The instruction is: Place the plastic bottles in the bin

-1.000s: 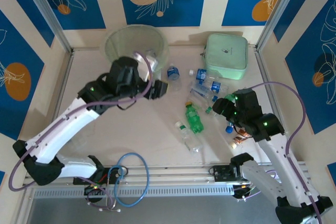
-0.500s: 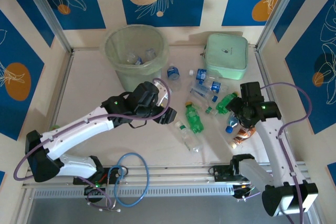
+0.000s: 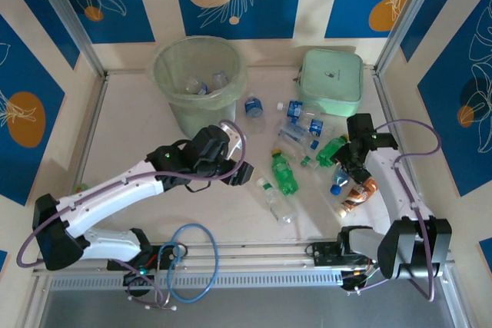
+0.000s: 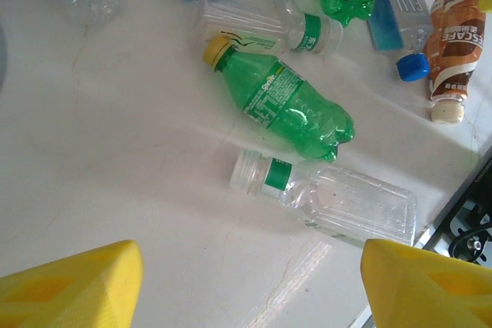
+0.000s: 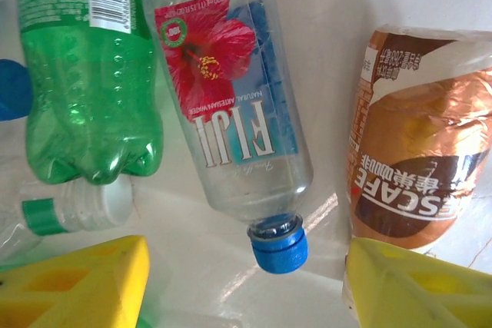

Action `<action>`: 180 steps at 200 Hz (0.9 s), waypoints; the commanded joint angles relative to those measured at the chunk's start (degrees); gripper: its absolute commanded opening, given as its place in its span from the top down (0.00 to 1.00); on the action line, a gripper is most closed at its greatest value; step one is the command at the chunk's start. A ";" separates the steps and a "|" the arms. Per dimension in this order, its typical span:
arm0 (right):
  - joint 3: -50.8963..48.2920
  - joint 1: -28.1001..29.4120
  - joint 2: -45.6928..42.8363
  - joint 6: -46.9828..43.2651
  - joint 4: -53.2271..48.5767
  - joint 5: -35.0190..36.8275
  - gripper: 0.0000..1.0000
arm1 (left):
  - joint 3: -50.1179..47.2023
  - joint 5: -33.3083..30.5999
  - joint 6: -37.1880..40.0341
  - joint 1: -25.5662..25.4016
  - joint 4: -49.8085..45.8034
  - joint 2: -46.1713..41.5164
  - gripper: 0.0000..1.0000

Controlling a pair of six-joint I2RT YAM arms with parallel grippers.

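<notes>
The bin (image 3: 171, 94), a pale green bucket at the back left, holds two clear bottles (image 3: 197, 85). My left gripper (image 3: 239, 173) (image 4: 250, 289) is open and empty over bare table. Just ahead of it lie a green bottle (image 3: 284, 173) (image 4: 288, 105) and a clear bottle with a green band (image 3: 277, 200) (image 4: 338, 201). My right gripper (image 3: 347, 165) (image 5: 246, 286) is open, its fingers either side of the blue cap of a clear Fiji bottle (image 5: 231, 105). A crushed green bottle (image 3: 331, 149) (image 5: 84, 74) lies to its left. More blue-labelled bottles (image 3: 301, 122) lie near the back.
A brown Nescafe bottle (image 3: 358, 193) (image 5: 415, 167) lies below the right finger. The mint green square case (image 3: 332, 78) stands at the back right. A lone clear bottle (image 3: 254, 106) rests beside the bin. Cables and rails run along the near edge.
My left arm has swung from over the bin down to the middle of the table, open. My right arm has folded its elbow back while its gripper stays over the right-hand bottles.
</notes>
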 commanded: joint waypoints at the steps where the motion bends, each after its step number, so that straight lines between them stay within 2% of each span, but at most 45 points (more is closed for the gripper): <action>1: -0.68 -1.00 0.72 1.24 -0.96 2.49 0.30 | -1.26 -1.63 -1.05 -0.21 -1.87 -2.46 0.25; 37: 0.03 -4.36 2.74 6.08 -4.32 6.76 0.25 | -1.87 -2.52 -0.46 -0.19 -3.16 -3.57 0.23; 67: -1.65 -9.13 5.18 8.13 -4.40 6.17 0.27 | -1.94 -2.61 -0.09 -0.19 -3.58 -3.59 0.22; 98: -3.16 -11.13 7.13 10.04 -3.74 6.92 0.26 | -1.88 -2.36 0.16 -0.19 -3.87 -3.14 0.22; 123: -5.15 -14.01 9.15 8.78 -0.09 4.04 0.21 | -1.50 -2.07 0.23 -0.19 -3.98 -2.61 0.22; 180: -7.34 -18.10 15.91 5.68 6.58 1.48 0.20 | -1.24 -1.54 -0.16 -0.20 -3.03 -1.23 0.21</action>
